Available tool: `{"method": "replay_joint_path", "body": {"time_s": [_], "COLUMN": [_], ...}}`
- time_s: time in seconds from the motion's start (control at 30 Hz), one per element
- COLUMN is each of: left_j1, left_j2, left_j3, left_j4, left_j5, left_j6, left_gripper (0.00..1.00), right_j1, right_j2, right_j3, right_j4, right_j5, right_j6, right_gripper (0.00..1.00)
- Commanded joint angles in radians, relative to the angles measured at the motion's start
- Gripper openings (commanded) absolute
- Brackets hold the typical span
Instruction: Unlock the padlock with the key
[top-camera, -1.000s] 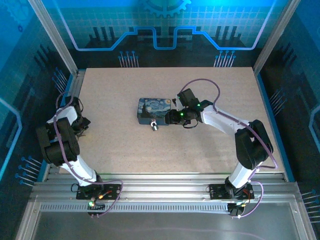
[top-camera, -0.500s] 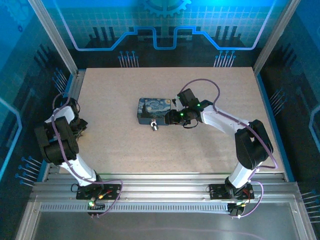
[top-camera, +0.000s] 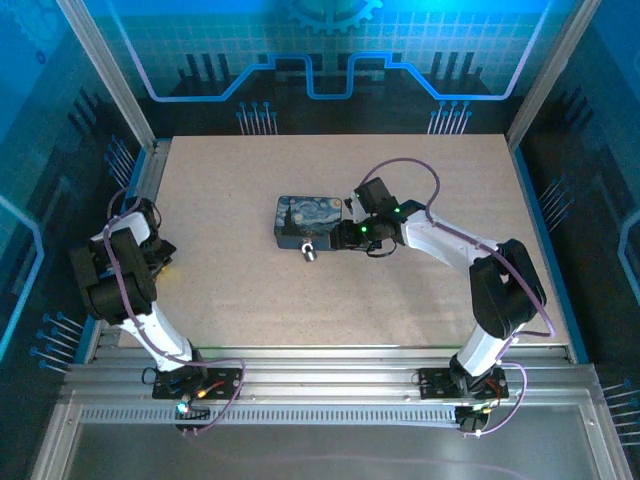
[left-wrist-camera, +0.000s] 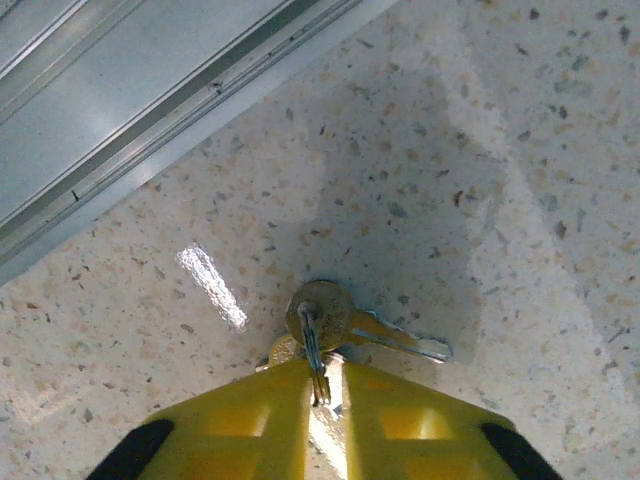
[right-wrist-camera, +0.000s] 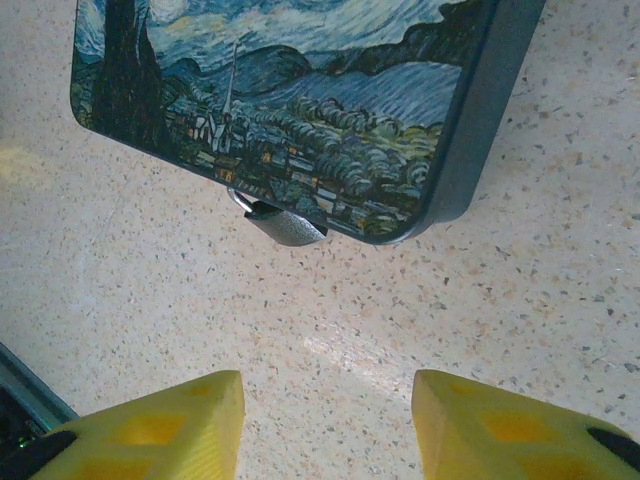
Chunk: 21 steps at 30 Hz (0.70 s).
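My left arm has shifted slightly at the table's (top-camera: 400, 300) left edge, left claw (left-wrist-camera: 322, 372) closing around the key (left-wrist-camera: 345, 322), while my right claw (right-wrist-camera: 328, 415) hovers spread near the padlock (right-wrist-camera: 285, 222) hanging on the box (right-wrist-camera: 300, 100), so I judge the carrying and unlocking are not yet done.

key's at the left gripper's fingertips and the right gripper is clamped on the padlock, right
No: the right gripper is open and short of the padlock at the box's edge, as the right wrist view shows. The key is indeed at the left gripper's fingertips.
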<state>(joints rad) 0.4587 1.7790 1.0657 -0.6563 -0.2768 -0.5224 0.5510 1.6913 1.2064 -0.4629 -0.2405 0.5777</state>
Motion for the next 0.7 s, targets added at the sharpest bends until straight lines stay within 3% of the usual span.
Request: {"method": "replay_joint_path", "body": {"time_s": [0.0, 0.2, 0.5, 0.67], "left_j1": [0.012, 0.011, -0.004, -0.089], "left_j2": [0.011, -0.002, -0.066, -0.137], "left_j3": [0.020, 0.022, 0.029, 0.048], "left_j4": [-0.005, -0.005, -0.032, -0.069], "left_j5": [-0.006, 0.007, 0.050, 0.057], "left_j6": [0.005, 0.007, 0.008, 0.013], "left_gripper": [0.12, 0.01, 0.00, 0.00], "right_j1": [0.017, 0.017, 0.019, 0.020], "right_j2": [0.015, 0.024, 0.036, 0.041], "right_j3": [0.027, 0.028, 0.033, 0.036], "right_j4": [-0.031, -0.025, -0.022, -0.014], "right_j5": [-0.010, -0.019, -0.026, -0.026], "right_j6": [-0.015, -0.010, -0.009, -0.003], "right_gripper": [0.48, 0.48, 0.48, 0.48]}}
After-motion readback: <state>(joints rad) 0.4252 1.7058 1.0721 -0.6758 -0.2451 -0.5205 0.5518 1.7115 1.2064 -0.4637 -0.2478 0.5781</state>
